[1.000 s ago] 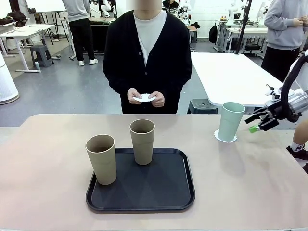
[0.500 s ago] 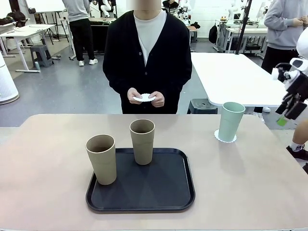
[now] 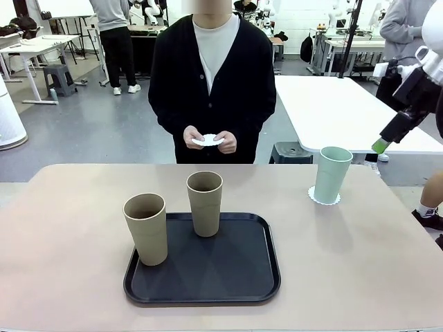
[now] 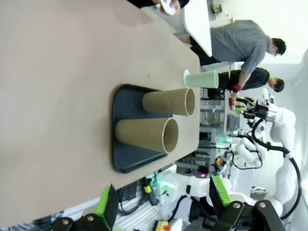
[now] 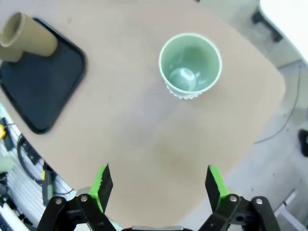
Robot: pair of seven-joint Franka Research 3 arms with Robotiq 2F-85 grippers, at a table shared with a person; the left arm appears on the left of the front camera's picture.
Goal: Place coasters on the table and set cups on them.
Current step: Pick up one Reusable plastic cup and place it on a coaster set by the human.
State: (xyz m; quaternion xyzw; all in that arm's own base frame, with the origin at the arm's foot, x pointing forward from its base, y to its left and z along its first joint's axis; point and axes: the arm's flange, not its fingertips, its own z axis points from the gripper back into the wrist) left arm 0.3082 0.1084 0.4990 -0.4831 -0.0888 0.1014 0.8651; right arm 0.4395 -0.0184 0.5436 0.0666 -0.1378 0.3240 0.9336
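In the front view, the mint green matte cup stood upright on a white scalloped round coaster on the right part of the beige-pink table. The left tan-brown matte cup and the right tan-brown matte cup stood upright on the black rounded-square tray. Across the table, the person's hands held the spare white coasters. The right gripper hung high, well apart from the mint green matte cup. This looked like a retreat after a placement. To do it well, the arm would need to stay clear of the rim and wait until another coaster lay flat on the table. It could then take a tan-brown cup around its mid wall, lift it straight off the tray and set it centred.

In the left wrist view, the left gripper was released, its green pads wide apart with nothing between them. It sat well back from the tray and both tan-brown cups.

In the right wrist view, the right gripper was likewise released and empty. It looked down on the mint green matte cup, whose coaster edge peeped out beneath the base.

A second earlier the right gripper had been low, just beside the mint green matte cup. Since then it had risen and pulled away to the right. The cups, the tray and the person's hands had not moved.
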